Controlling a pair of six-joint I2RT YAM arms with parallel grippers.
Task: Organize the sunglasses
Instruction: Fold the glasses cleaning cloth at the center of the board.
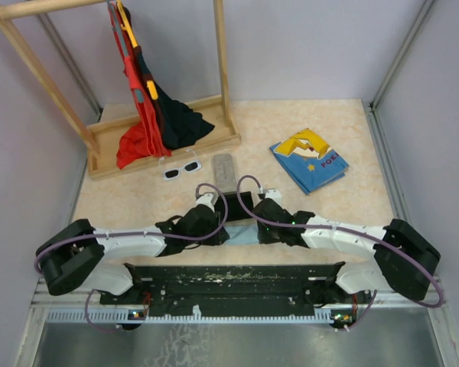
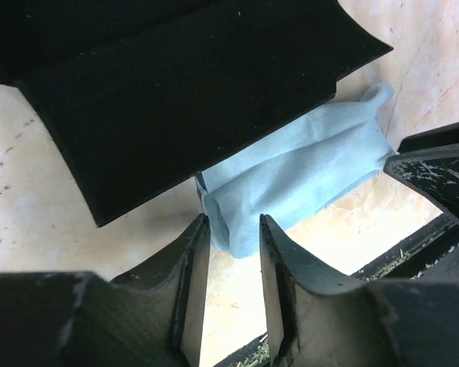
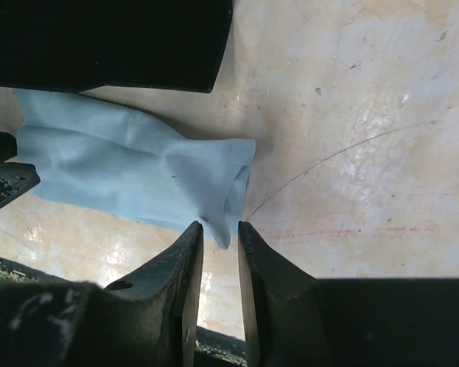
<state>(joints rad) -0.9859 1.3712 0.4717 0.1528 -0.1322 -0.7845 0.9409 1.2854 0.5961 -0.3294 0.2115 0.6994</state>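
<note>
The white-framed sunglasses (image 1: 181, 170) lie folded open on the table in front of the wooden rack, well beyond both grippers. Between the arms rests a black case (image 1: 241, 206) (image 2: 191, 92) (image 3: 107, 38) with a light-blue cloth (image 1: 241, 233) (image 2: 298, 168) (image 3: 122, 176) lying just on its near side. My left gripper (image 1: 223, 231) (image 2: 233, 222) is open at the cloth's left end, and the cloth only reaches its tips. My right gripper (image 1: 258, 229) (image 3: 219, 225) is open at the cloth's right corner, which hangs loose between its tips.
A grey case (image 1: 224, 170) lies right of the sunglasses. A wooden rack (image 1: 168, 145) with red and black garments stands at the back left. A blue and yellow folded item (image 1: 310, 160) lies at the back right. Walls close in both sides.
</note>
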